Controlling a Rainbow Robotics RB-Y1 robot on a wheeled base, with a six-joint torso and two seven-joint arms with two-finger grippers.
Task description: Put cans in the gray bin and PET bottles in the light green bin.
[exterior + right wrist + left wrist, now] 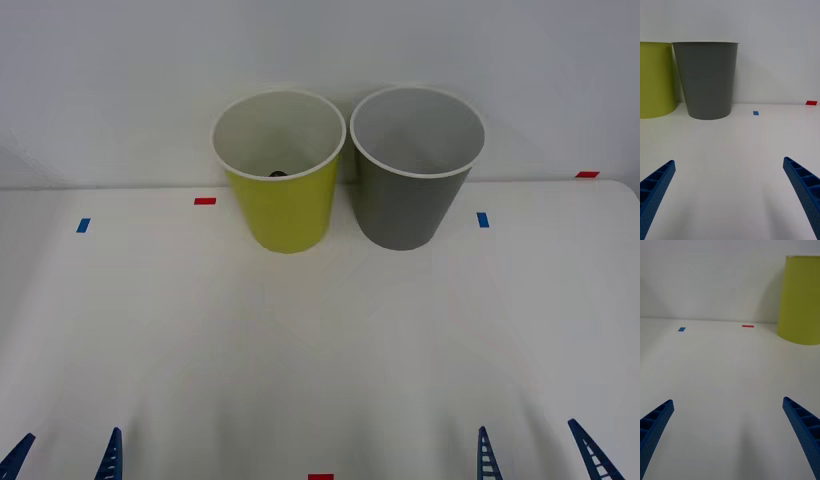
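Peeking inside light green bin point(285, 215): perhaps a black cap point(277, 173).

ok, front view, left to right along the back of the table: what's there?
Blue tape mark → red tape mark → light green bin → gray bin → blue tape mark → red tape mark. Both hands sit open at the near edge, left hand, right hand.

Left tool point(63, 455) and right tool point(540, 450) sit low at the near edge (one per side), fingers spread apart.
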